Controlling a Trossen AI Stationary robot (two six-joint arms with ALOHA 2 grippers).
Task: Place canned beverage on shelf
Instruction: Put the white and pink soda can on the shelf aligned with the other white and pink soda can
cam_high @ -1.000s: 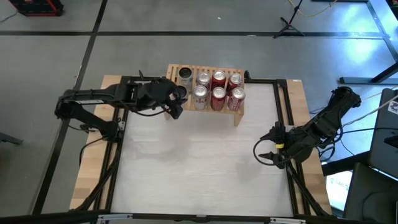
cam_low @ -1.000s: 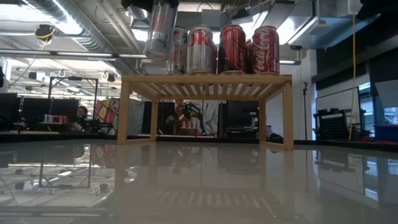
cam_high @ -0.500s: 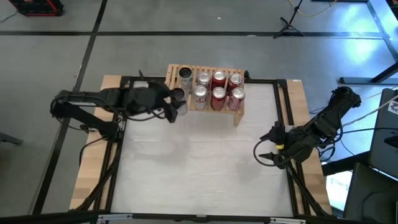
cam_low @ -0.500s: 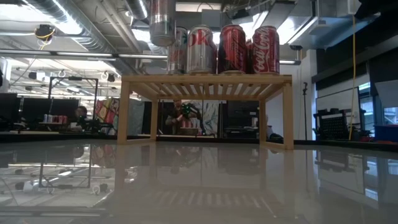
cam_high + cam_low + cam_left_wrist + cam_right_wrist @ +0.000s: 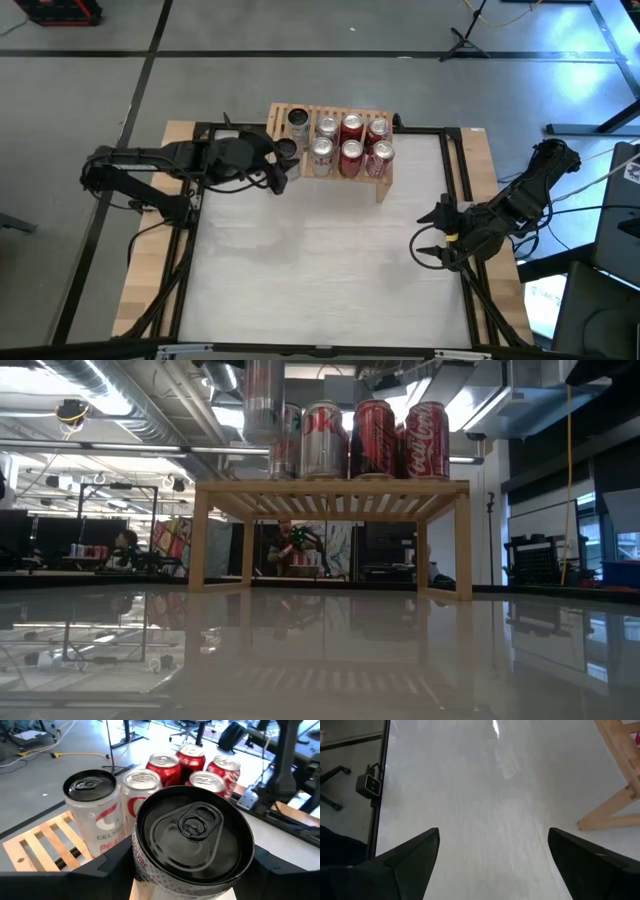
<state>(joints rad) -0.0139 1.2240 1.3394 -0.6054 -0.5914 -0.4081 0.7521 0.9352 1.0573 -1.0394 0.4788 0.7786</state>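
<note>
I'm looking into what reads as a robotics lab in an open industrial office. Bare ducts and pipes (image 5: pixel 120 405) are running across an unfinished ceiling, and rows of dark monitors (image 5: pixel 50 535) are sitting on desks behind the table (image 5: pixel 320 260). A person (image 5: pixel 127 543) is sitting at one desk. Cables (image 5: pixel 520 12) and stand legs are lying across the grey floor (image 5: pixel 80 110) around my rig.
</note>
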